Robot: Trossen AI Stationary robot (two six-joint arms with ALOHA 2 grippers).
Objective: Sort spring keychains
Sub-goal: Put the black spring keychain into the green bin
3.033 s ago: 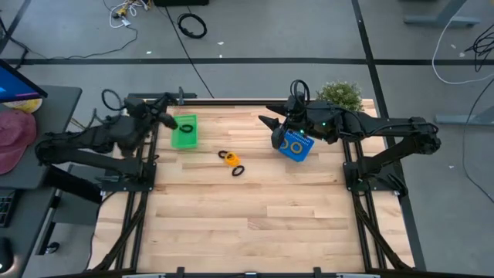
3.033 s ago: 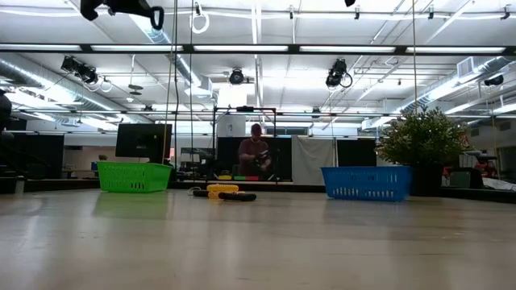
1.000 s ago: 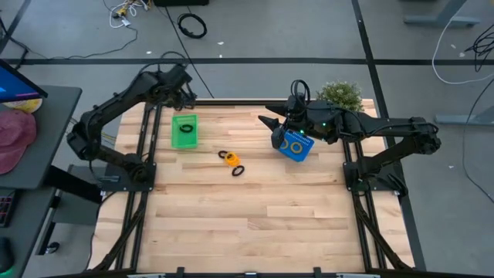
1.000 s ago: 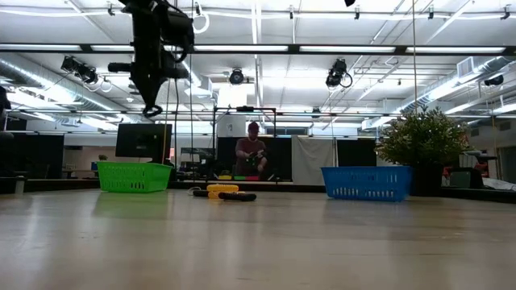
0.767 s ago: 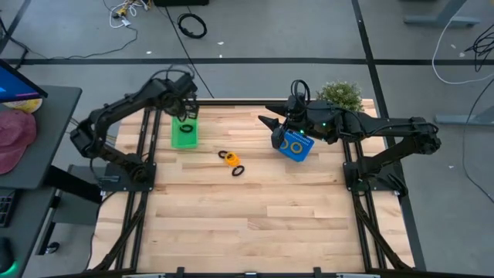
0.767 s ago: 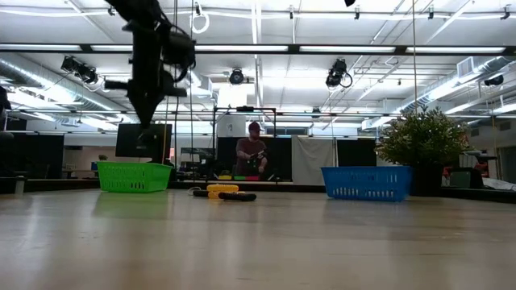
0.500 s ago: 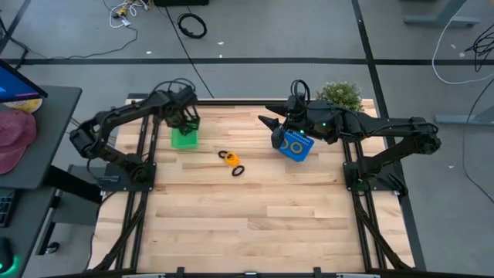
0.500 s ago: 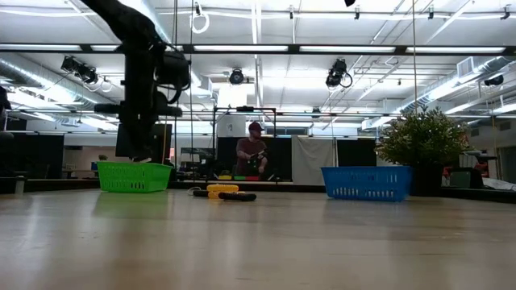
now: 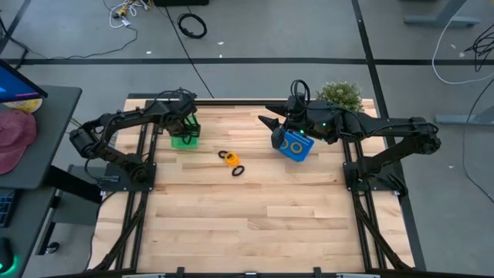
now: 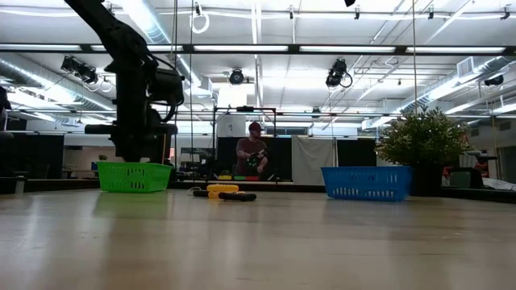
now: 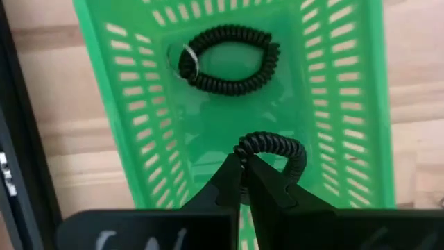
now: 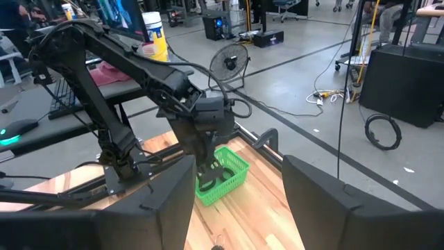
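Down over the green basket (image 9: pixel 183 139) at the far left of the tabletop (image 9: pixel 255 216), the left gripper (image 11: pixel 243 182) was clenched on a black spring keychain (image 11: pixel 272 150), its fingers (image 11: pixel 223 182) pinched together on the coil's edge. In the left wrist view that keychain hung inside the basket, above its floor, and a second black spring keychain (image 11: pixel 227 61) with a small metal ring lay flat on the basket floor farther in, apart from the held one. From the low view the left arm (image 10: pixel 133 97) reached down so that its gripper end sat at the basket's rim (image 10: pixel 133 167).

Near the middle of the tabletop, between the two baskets, an orange spring keychain (image 9: pixel 229 158) lay with a black one (image 9: pixel 238 171) just beside it on the near side; in the low view they showed as a low yellow-orange and dark cluster (image 10: pixel 223 192).

The right gripper (image 9: pixel 265 121) waited just left of the blue basket (image 9: pixel 293 145), above the tabletop, with its fingers (image 12: pixel 326 208) partly open and grasping nothing. Two yellow ring-shaped keychains (image 9: pixel 292 144) lay in the blue basket. A potted plant (image 9: pixel 340 95) stood at the far right corner, behind the right arm (image 9: pixel 386 130).

A person (image 10: pixel 255 157) sat in the room beyond the tabletop.
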